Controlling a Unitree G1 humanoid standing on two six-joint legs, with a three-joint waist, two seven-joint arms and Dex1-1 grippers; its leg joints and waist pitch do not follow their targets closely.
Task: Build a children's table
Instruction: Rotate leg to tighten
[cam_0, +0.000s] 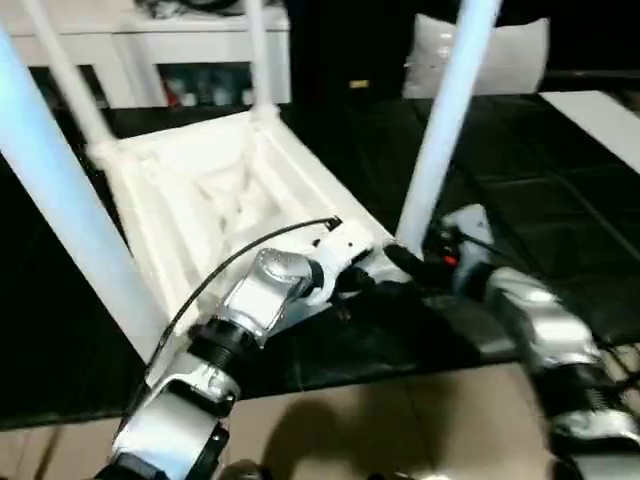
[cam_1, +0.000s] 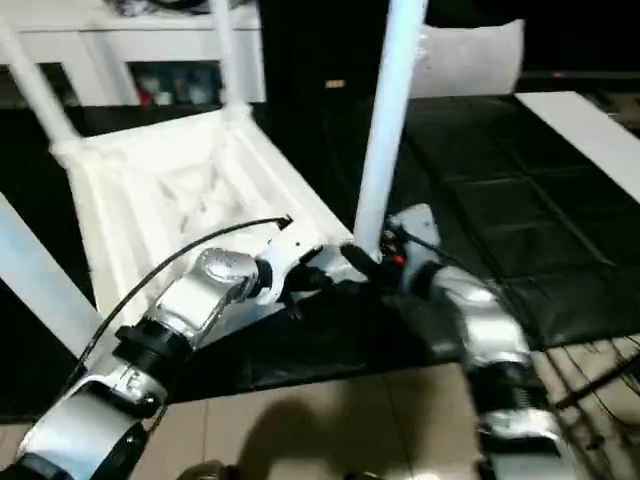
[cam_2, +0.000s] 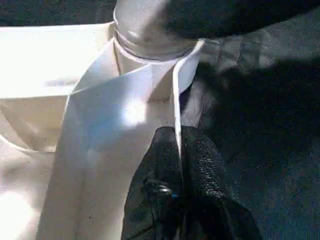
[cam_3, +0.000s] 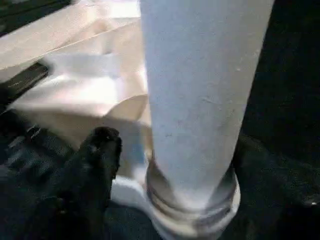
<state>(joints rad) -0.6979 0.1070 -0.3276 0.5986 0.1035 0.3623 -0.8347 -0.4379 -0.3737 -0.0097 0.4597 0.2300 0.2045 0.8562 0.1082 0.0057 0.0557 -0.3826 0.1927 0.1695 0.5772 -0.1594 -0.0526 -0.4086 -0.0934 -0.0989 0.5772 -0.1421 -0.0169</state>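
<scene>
The black-covered counter (cam_0: 560, 220) spreads across the scene, and on it the children's table (cam_0: 215, 205) lies upside down, its ribbed underside facing up and its white legs standing up out of the corner sockets. Beyond the counter stands a white shelf unit (cam_0: 150, 50) with small things in its compartments, and a pale cushion-like object (cam_0: 500, 55) rests at the far right edge. The near-right leg (cam_0: 440, 130) rises from the corner socket (cam_3: 192, 210) closest to the robot; another thick leg (cam_0: 50, 200) slants up at the left, and two thinner-looking ones stand at the far corners. The left pincer (cam_2: 179, 165) has its two black fingers pressed together on the thin upright rim (cam_2: 176, 95) of the tabletop, just beside that near-right socket. The right pincer (cam_0: 415, 262) sits at the base of the near-right leg, with one black finger (cam_3: 95, 165) showing just beside the socket and not pressed against the leg; this pincer stands partly apart. Tan floor (cam_0: 400, 420) shows below the counter's near edge.
</scene>
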